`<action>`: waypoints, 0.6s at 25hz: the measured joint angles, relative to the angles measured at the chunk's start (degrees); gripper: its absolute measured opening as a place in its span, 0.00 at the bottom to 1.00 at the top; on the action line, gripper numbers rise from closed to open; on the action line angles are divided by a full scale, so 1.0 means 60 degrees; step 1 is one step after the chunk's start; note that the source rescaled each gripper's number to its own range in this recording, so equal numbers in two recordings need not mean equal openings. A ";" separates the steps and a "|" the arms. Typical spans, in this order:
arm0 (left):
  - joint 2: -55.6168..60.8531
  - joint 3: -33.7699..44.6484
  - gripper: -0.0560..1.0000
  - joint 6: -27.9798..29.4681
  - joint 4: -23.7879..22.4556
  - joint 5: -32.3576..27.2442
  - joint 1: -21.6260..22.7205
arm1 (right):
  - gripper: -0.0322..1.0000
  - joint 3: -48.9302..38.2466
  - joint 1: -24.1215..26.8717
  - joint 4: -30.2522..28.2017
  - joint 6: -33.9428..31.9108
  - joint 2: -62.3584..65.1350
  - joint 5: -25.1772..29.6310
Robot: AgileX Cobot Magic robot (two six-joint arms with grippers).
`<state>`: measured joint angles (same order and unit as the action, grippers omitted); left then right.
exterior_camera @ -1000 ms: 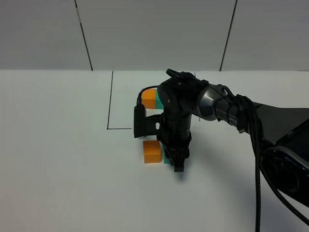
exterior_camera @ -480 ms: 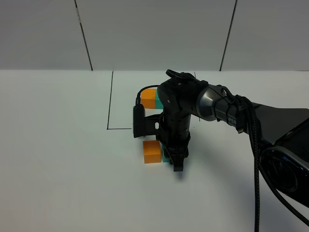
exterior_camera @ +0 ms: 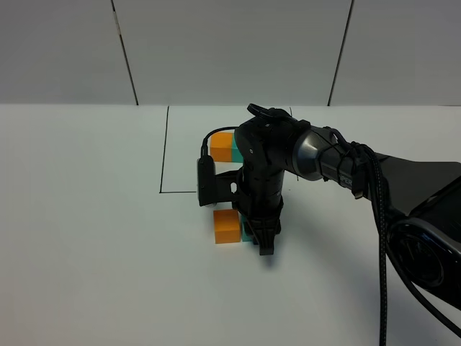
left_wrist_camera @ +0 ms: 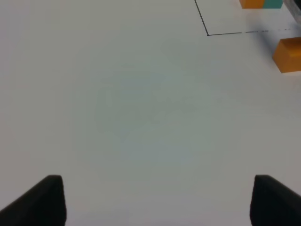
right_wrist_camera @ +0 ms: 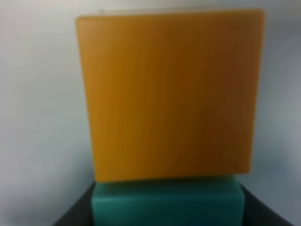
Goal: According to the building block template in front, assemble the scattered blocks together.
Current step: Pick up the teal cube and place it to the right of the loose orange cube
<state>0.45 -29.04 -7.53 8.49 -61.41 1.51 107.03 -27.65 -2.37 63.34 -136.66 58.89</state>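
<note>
The template, an orange and teal bar (exterior_camera: 227, 147), lies inside the black drawn square (exterior_camera: 163, 158) at the back; it also shows in the left wrist view (left_wrist_camera: 261, 4). The loose orange cube (exterior_camera: 226, 226) sits on the table in front of the square and fills the right wrist view (right_wrist_camera: 169, 94). The loose teal cube (exterior_camera: 248, 232) touches its right side, mostly hidden by my right gripper (exterior_camera: 263, 242). In the right wrist view my right gripper (right_wrist_camera: 168, 217) is shut on the teal cube (right_wrist_camera: 169, 200). My left gripper (left_wrist_camera: 160, 200) is open, empty, far left of the orange cube (left_wrist_camera: 288, 55).
The right arm's dark body (exterior_camera: 317, 155) and cable (exterior_camera: 382, 238) reach in from the right over the drawn square. White table (exterior_camera: 86, 252) all round; a grey panelled wall (exterior_camera: 230, 50) stands behind it.
Almost nothing: my right gripper with the teal cube has edged slightly left against the orange cube. The orange cube and template have not moved.
</note>
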 joint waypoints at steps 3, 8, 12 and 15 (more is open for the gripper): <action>0.0000 0.0000 0.69 0.0000 0.0000 0.0000 0.0000 | 0.04 0.0020 0.0000 0.0000 0.0000 -0.0066 0.0017; 0.0000 0.0000 0.69 0.0000 0.0000 0.0000 0.0000 | 0.04 0.0036 -0.0010 0.0000 0.0007 -0.0073 0.0032; 0.0000 0.0000 0.69 0.0000 0.0000 0.0000 0.0000 | 0.04 0.0036 -0.0017 0.0023 0.0007 -0.0080 0.0032; 0.0000 0.0000 0.69 0.0000 0.0000 0.0000 0.0000 | 0.04 0.0036 -0.0017 0.0055 0.0029 -0.0080 0.0032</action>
<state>0.45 -29.04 -7.53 8.49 -61.41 1.51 107.25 -27.75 -2.04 63.51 -137.14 59.09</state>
